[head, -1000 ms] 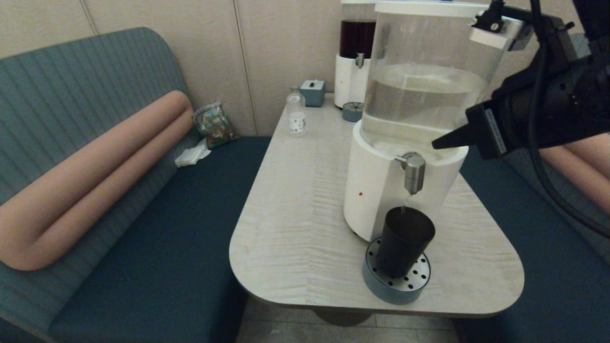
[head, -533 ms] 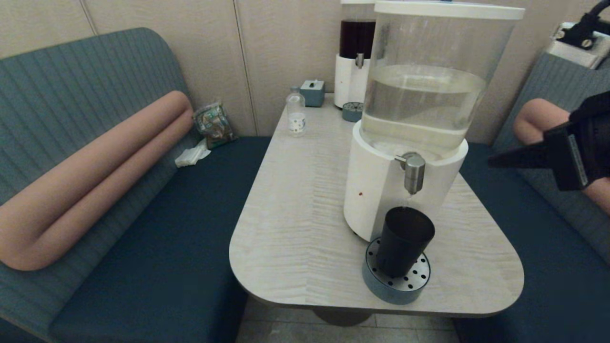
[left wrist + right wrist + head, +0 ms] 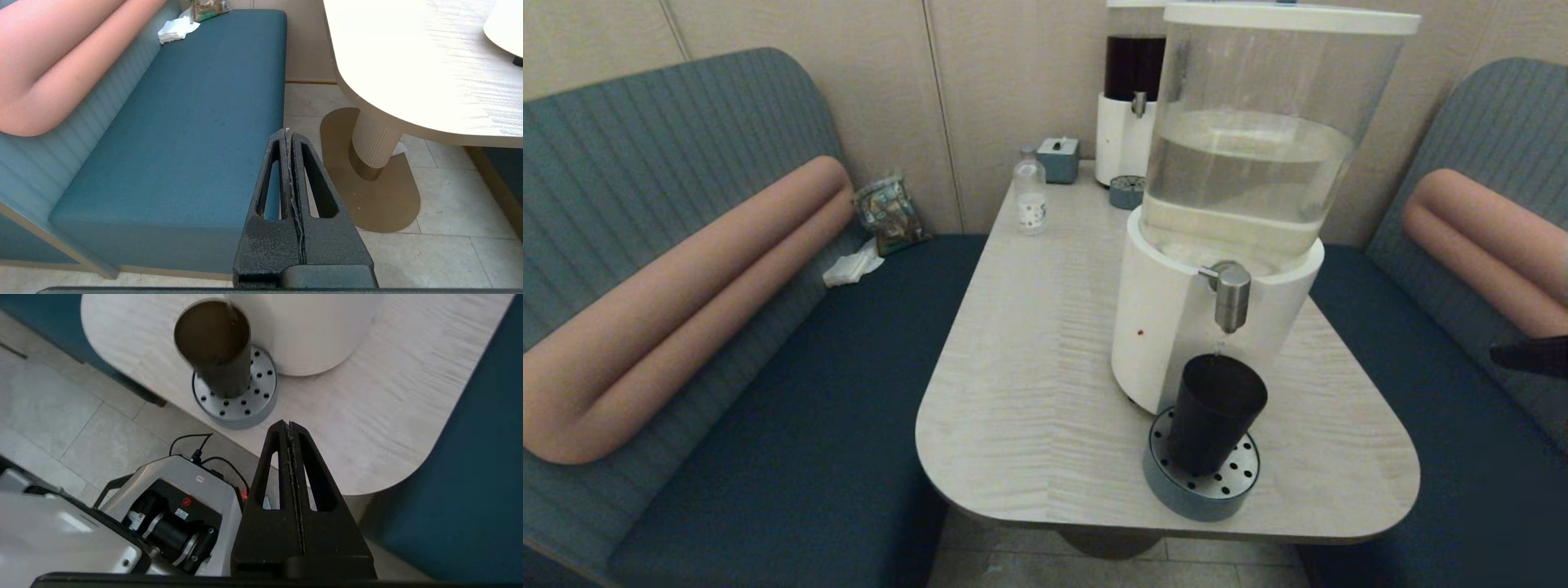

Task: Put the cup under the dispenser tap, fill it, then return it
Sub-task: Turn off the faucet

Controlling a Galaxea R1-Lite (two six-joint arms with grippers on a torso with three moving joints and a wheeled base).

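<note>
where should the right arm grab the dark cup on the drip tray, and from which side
Probably around the cup's mid wall, coming level from the robot's right, with the jaws opened first. It stands upright on the drip tray, the dispenser tap blocks its mouth and the white base sits behind. The right gripper is shut, off that side.

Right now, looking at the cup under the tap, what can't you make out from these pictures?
- How full the cup is: dark walls in the head view; in the right wrist view the inside is dim.
- Flow from the tap: too thin to judge in the head view.
- The right tool: cut off by the head view's right edge.
- The left tool: out of the head view.
</note>
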